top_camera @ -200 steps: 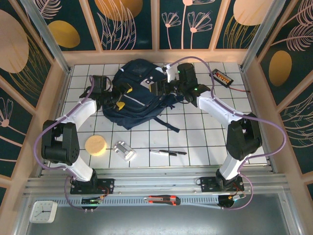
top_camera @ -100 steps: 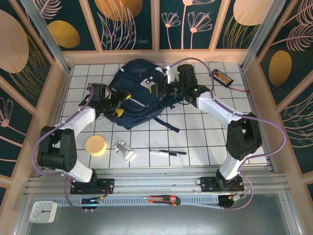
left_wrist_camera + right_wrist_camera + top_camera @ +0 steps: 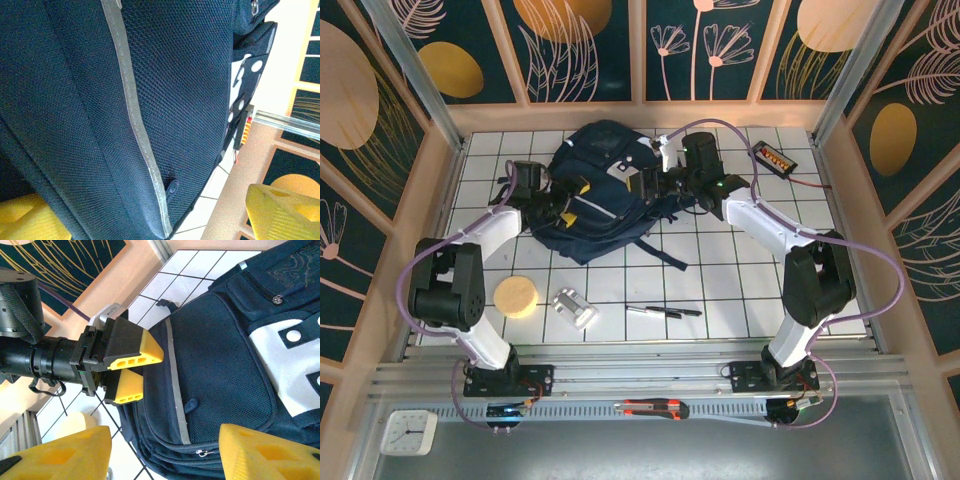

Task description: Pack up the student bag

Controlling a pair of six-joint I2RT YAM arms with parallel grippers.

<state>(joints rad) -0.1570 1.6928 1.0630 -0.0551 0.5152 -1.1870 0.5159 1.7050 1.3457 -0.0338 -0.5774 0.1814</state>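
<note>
Student bag (image 3: 190, 100): matt navy mesh cloth; stripe (image 3: 129, 100) smooth, pale grey.

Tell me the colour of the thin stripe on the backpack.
Pale silver-grey stripe; left wrist view shows it best.

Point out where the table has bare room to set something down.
Bare tiles lie right of the pens, and between the pens and the student bag. Crowded: near-left, with the yellow disc and metal piece.

The student bag (image 3: 605, 215) lies on the tiled table (image 3: 740, 270) between the left gripper (image 3: 573, 200) and right gripper (image 3: 645, 183).
</note>
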